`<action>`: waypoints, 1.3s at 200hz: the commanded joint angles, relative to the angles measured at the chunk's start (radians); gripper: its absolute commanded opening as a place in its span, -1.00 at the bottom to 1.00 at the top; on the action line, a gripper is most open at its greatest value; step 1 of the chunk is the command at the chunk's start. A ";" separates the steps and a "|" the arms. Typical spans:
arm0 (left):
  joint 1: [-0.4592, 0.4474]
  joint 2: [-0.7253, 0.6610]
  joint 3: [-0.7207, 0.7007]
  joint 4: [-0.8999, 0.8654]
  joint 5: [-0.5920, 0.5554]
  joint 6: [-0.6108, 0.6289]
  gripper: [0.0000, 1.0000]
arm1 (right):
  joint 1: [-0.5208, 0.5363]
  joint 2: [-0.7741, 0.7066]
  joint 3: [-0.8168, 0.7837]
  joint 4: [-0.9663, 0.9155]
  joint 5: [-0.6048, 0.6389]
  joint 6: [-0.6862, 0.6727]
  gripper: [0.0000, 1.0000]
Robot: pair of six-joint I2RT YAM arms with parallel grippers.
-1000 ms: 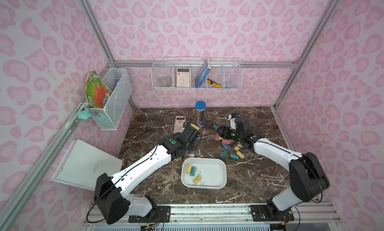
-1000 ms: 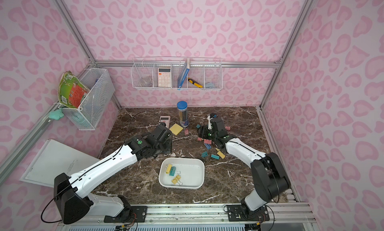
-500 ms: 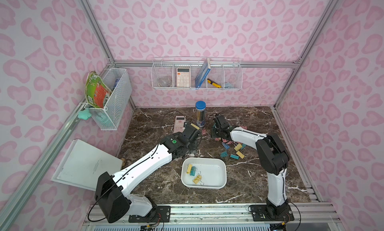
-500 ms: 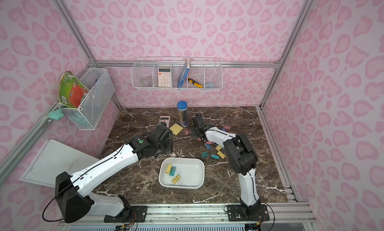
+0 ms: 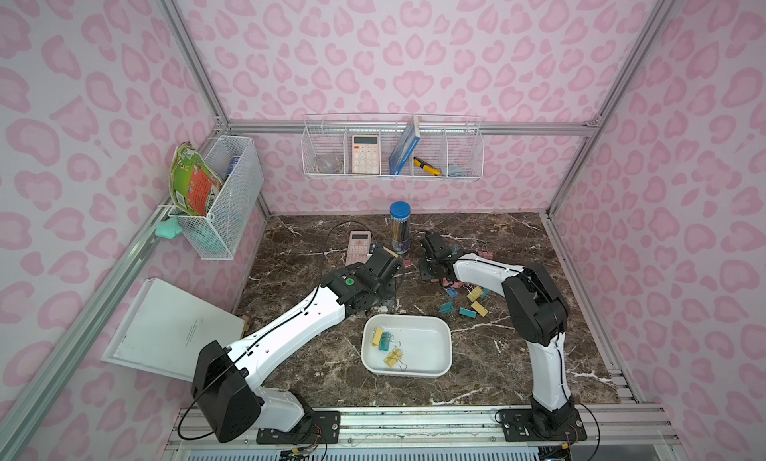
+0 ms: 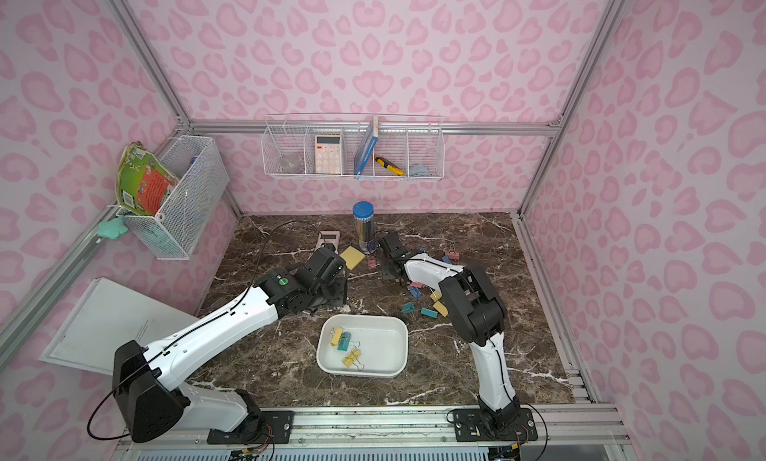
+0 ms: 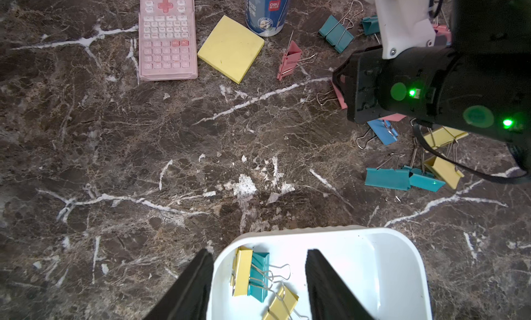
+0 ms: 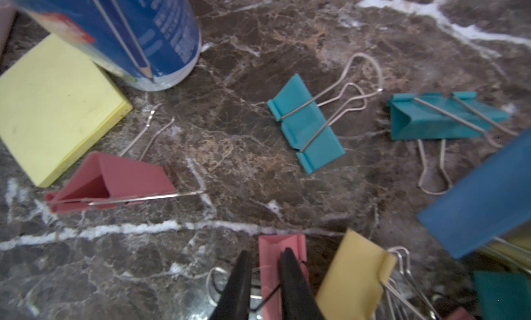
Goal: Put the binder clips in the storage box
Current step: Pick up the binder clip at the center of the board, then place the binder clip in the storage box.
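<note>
The white storage box (image 5: 427,347) (image 6: 385,343) sits at the front middle and holds two yellow binder clips and a teal one (image 5: 384,342). My left gripper (image 7: 260,275) hangs open high up behind the box's far rim (image 7: 388,269), nothing between its fingers. Several loose binder clips (image 5: 468,301) lie right of centre. My right gripper (image 8: 265,272) (image 5: 431,272) is down among them, shut on the edge of a pink binder clip (image 8: 271,255) that rests on the marble. A yellow clip (image 8: 353,275) lies right beside it.
A blue-capped pencil tube (image 5: 400,227), a pink calculator (image 5: 358,247) and a yellow sticky-note pad (image 7: 231,48) stand behind the grippers. Loose pink (image 8: 115,180) and teal (image 8: 306,123) clips lie near the tube. Wire baskets (image 5: 391,148) (image 5: 224,198) hang on the walls.
My right gripper has swung left toward the pencil tube, dropped onto the marble, and closed from open onto the pink clip. The left arm has hardly moved.
</note>
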 commanded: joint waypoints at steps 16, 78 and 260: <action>-0.005 0.015 0.048 -0.015 -0.052 0.104 0.14 | -0.003 -0.047 -0.046 0.022 0.003 0.025 -0.90; -0.094 0.103 0.266 -0.226 -0.371 0.240 0.09 | -0.047 -0.215 -0.219 0.152 -0.030 0.074 -1.00; -0.179 0.220 0.376 -0.299 -0.562 0.210 0.05 | 0.075 -1.283 -1.220 0.921 -0.478 0.684 -1.00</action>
